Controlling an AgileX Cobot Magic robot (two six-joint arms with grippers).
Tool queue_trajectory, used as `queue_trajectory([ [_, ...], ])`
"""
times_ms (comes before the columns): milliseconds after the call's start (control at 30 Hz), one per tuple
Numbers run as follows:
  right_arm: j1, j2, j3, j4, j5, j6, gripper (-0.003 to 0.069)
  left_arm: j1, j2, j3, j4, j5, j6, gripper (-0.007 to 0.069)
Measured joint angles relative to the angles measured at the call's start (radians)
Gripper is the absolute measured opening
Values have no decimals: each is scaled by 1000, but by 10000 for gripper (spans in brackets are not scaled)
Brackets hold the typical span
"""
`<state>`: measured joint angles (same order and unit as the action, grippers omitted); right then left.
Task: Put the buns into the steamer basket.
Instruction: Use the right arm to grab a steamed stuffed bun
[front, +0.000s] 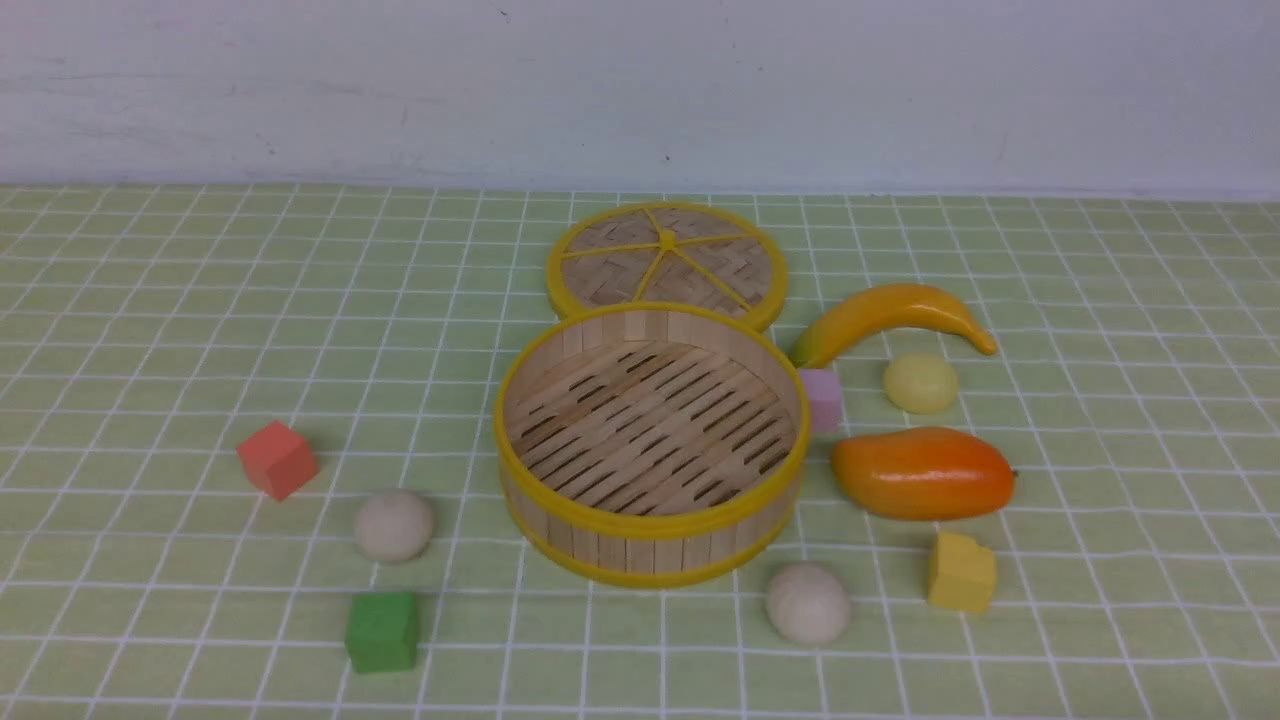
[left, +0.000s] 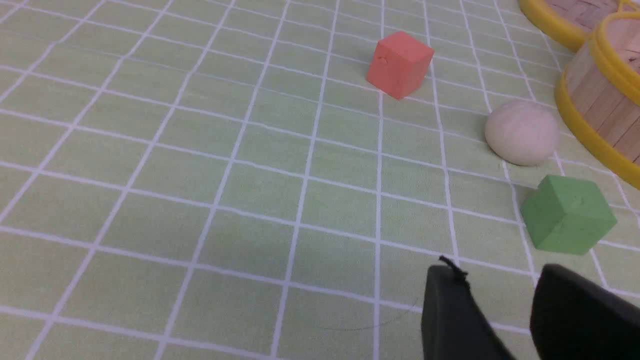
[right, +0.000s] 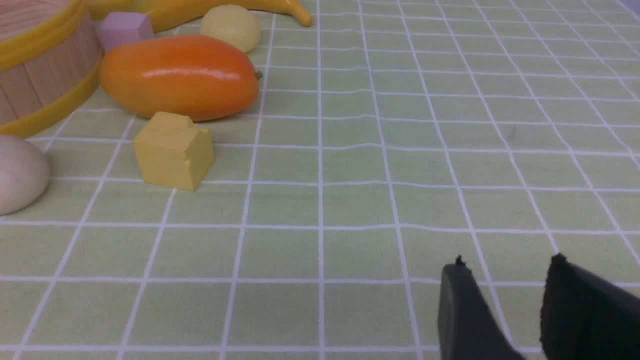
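The steamer basket (front: 650, 520) stands empty mid-table, its wall also in the left wrist view (left: 600, 100) and right wrist view (right: 35, 75). One beige bun (front: 393, 524) (left: 522, 132) lies to its left, another beige bun (front: 808, 602) (right: 17, 172) at its front right, and a pale yellow bun (front: 920, 382) (right: 231, 26) to its right, behind the mango. Neither arm shows in the front view. My left gripper (left: 497, 275) is open over bare cloth near the green cube. My right gripper (right: 505, 267) is open too, nothing between its fingers, far from the buns.
The woven lid (front: 667, 262) lies behind the basket. A banana (front: 890, 315), a mango (front: 922, 472), a pink cube (front: 822, 398) and a yellow cube (front: 961, 572) sit right of it. A red cube (front: 277, 459) and a green cube (front: 381, 631) sit left.
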<state>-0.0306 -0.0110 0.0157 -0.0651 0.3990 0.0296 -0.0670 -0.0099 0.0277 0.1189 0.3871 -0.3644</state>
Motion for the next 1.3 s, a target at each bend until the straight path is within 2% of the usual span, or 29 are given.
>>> queue_trajectory([
  [1067,0,0,0,-24,-1,0,241,0,0,0,0,0,0,238],
  [1200,0,0,4,-39,-33,0,241,0,0,0,0,0,0,238],
  [1300,0,0,12,-39,-132,0,241,0,0,0,0,0,0,238],
])
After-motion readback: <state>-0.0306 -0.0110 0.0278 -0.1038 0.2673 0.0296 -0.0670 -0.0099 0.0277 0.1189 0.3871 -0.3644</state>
